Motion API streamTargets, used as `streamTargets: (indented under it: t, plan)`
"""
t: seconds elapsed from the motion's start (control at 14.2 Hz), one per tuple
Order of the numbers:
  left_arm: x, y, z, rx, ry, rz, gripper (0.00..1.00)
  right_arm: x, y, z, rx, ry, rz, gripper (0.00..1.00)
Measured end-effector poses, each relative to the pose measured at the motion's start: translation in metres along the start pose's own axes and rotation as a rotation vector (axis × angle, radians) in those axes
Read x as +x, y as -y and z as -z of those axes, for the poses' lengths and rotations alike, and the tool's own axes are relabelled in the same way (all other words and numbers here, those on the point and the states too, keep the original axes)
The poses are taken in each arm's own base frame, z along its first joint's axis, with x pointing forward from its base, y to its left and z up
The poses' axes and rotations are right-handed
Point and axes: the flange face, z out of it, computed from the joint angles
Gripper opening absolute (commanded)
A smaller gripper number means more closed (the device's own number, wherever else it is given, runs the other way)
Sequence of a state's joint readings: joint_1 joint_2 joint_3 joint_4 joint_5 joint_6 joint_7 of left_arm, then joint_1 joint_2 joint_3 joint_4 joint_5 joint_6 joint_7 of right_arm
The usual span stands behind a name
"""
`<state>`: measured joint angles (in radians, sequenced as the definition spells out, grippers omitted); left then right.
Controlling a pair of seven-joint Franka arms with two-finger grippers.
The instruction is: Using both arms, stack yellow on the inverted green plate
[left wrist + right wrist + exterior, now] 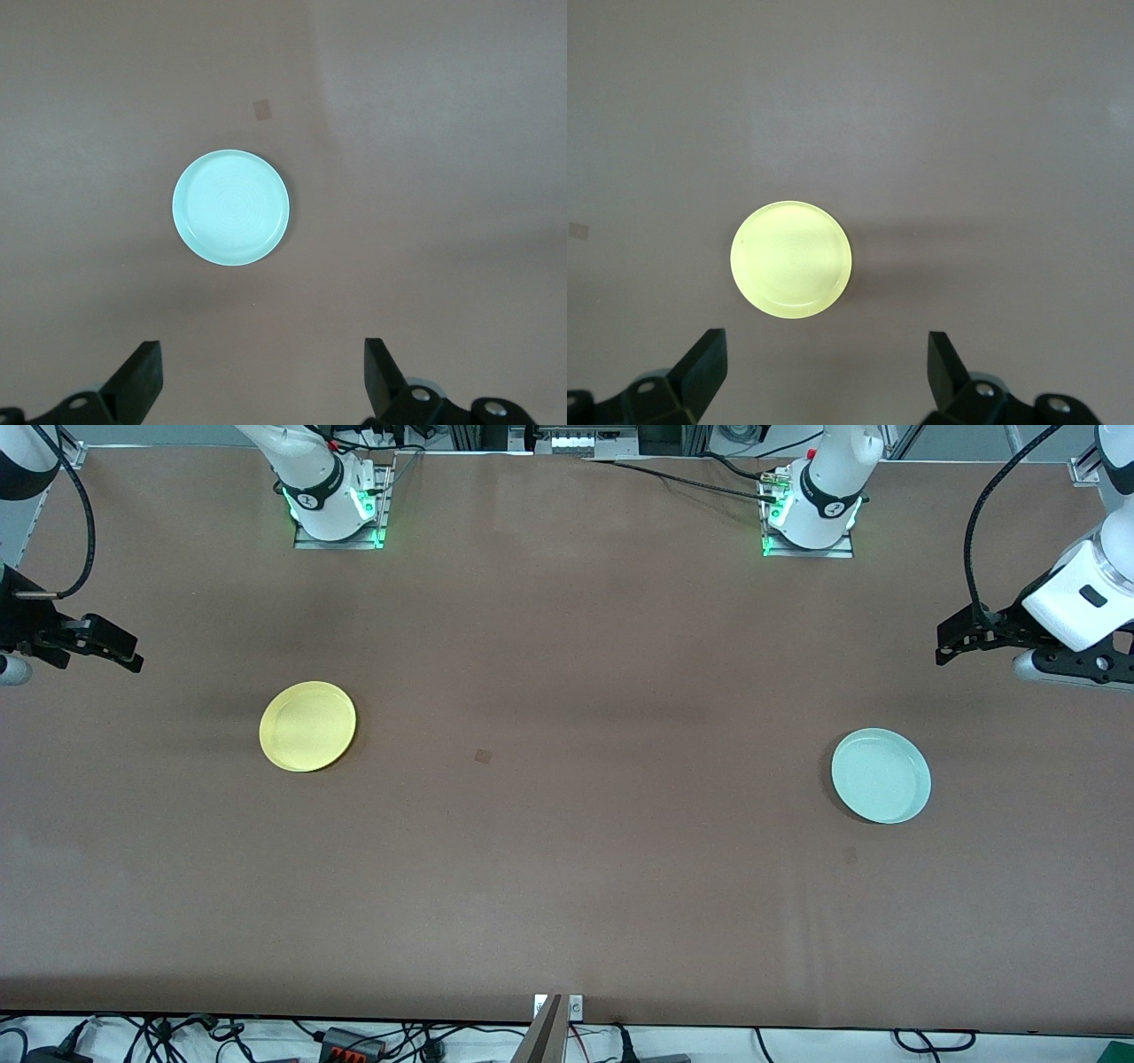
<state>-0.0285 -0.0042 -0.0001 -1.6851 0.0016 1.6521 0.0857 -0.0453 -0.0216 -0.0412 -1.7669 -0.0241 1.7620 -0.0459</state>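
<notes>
The round, shallow, pale yellow plastic plate point(307, 726) lies flat on the brown worktop point(567, 868) toward the right arm's end, hollow side up with its raised rim showing; being round, it has no long axis. The round, shallow, pale mint-green plastic plate point(881, 775) lies flat toward the left arm's end, also hollow side up, a little nearer the front camera than the yellow plate. The two plates are well apart, with only bare worktop between them.

A small darker square mark point(482, 756) sits on the worktop between the plates, closer to the yellow one; a fainter mark point(850, 856) lies just nearer the front camera than the green plate. Nothing touches or blocks either plate.

The right gripper point(133, 662) hangs over the right arm's end of the worktop, clear of the yellow plate, its fingers point(700, 365) spread wide and empty. The left gripper point(943, 651) hangs over the left arm's end, clear of the green plate, its fingers point(142, 376) likewise wide apart and empty. Both arms are cut off by the front view's edges.
</notes>
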Motion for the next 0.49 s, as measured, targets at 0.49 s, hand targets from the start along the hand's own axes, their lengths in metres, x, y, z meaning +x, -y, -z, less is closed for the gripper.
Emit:
streamTargets:
  t: [0.49]
  plan:
    - [0.006,0.001,-0.012,-0.002,0.02,0.001,1.0,0.0,0.001,0.0,0.0,0.0,0.001,1.0]
